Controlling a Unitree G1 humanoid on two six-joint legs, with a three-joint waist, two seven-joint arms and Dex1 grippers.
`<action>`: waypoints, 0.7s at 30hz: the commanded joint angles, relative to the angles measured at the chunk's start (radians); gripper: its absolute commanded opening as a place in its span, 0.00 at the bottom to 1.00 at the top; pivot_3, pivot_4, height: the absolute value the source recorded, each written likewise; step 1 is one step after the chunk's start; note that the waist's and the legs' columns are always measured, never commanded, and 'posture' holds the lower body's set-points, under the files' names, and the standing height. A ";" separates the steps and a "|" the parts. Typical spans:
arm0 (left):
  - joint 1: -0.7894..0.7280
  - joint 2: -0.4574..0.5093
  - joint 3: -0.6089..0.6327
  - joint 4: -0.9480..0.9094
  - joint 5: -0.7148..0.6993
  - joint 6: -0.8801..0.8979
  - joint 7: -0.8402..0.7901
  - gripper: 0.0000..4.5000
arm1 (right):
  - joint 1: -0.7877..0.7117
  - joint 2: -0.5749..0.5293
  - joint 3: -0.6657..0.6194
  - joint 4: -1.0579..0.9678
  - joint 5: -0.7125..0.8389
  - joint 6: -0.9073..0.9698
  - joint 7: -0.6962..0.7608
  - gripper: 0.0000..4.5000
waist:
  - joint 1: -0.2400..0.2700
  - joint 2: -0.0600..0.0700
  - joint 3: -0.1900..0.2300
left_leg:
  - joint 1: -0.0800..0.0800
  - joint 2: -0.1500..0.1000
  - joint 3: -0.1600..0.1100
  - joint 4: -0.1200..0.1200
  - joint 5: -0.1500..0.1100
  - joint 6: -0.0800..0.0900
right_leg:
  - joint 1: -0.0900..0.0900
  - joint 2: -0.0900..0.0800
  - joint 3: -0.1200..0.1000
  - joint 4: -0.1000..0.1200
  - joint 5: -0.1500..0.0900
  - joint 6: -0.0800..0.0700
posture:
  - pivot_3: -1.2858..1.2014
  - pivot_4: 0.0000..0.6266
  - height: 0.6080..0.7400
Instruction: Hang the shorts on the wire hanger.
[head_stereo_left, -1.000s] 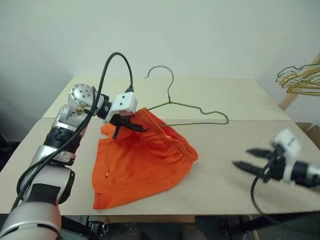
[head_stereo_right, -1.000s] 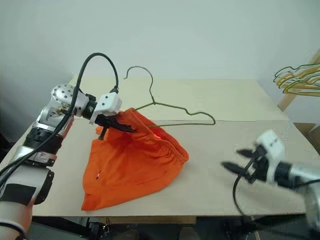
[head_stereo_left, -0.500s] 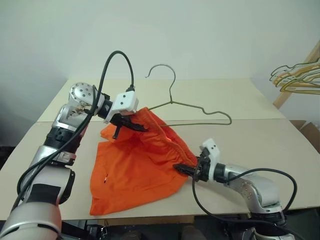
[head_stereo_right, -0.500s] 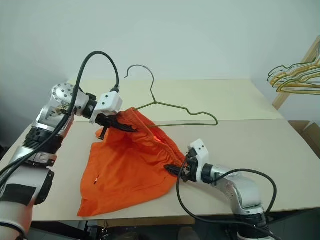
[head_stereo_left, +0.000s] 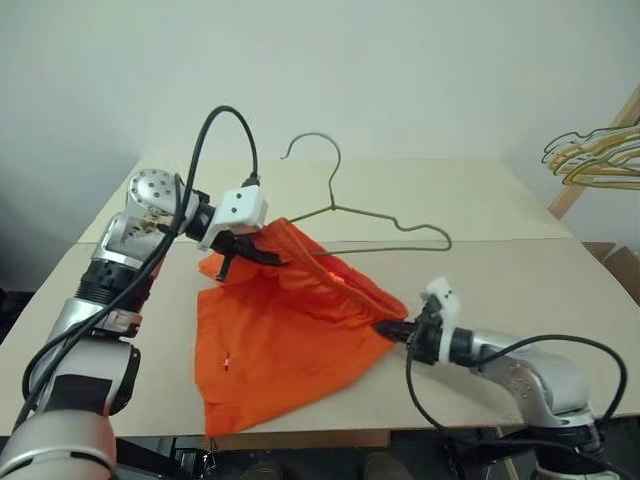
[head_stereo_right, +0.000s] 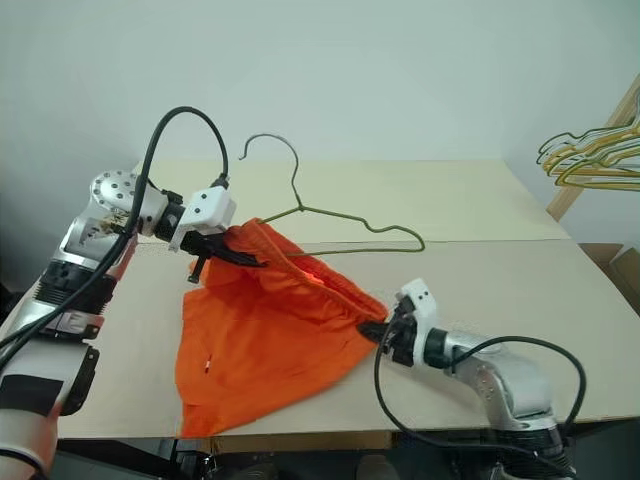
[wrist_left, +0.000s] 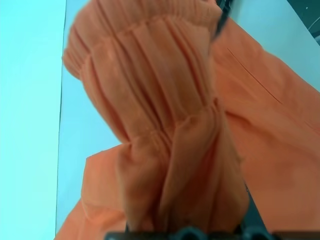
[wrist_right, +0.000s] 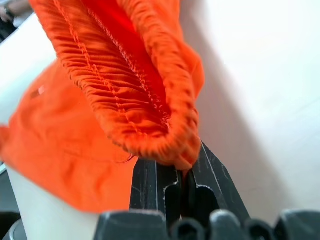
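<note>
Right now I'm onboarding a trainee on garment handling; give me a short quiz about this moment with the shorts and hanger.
1. True or false: the right gripper is shut on the waistband of the shorts.
2. Which holds the other end of the waistband? A) a person's hand B) the left gripper C) nothing
3. Fill in: the wire hanger lies on the ____, behind the shorts.

Key: 1 true; 2 B; 3 table.
</note>
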 joint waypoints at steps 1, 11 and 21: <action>0.025 0.071 0.022 -0.037 -0.089 -0.063 -0.024 0.01 | -0.028 -0.097 -0.065 -0.009 0.063 0.014 0.076 0.00 | 0.000 0.000 0.000 | 0.000 0.000 0.000 0.000 0.000 0.000 | 0.000 0.000 0.000 0.000 0.000 0.000 | 0.48 0.00 1.00; 0.096 0.211 -0.042 -0.060 -0.305 -0.128 -0.026 0.01 | -0.081 -0.380 -0.041 0.161 0.096 0.011 0.318 0.00 | 0.009 0.000 0.000 | 0.001 0.001 0.001 0.002 -0.005 0.009 | 0.001 -0.001 0.001 -0.001 0.000 0.000 | 0.49 0.00 1.00; 0.110 0.190 -0.014 -0.054 -0.245 -0.079 0.002 0.01 | -0.132 -0.435 -0.023 0.206 0.101 0.002 0.381 0.00 | 0.018 0.000 0.000 | 0.000 0.000 0.001 0.002 -0.003 0.006 | 0.001 -0.001 0.000 -0.001 0.000 0.000 | 0.49 0.00 1.00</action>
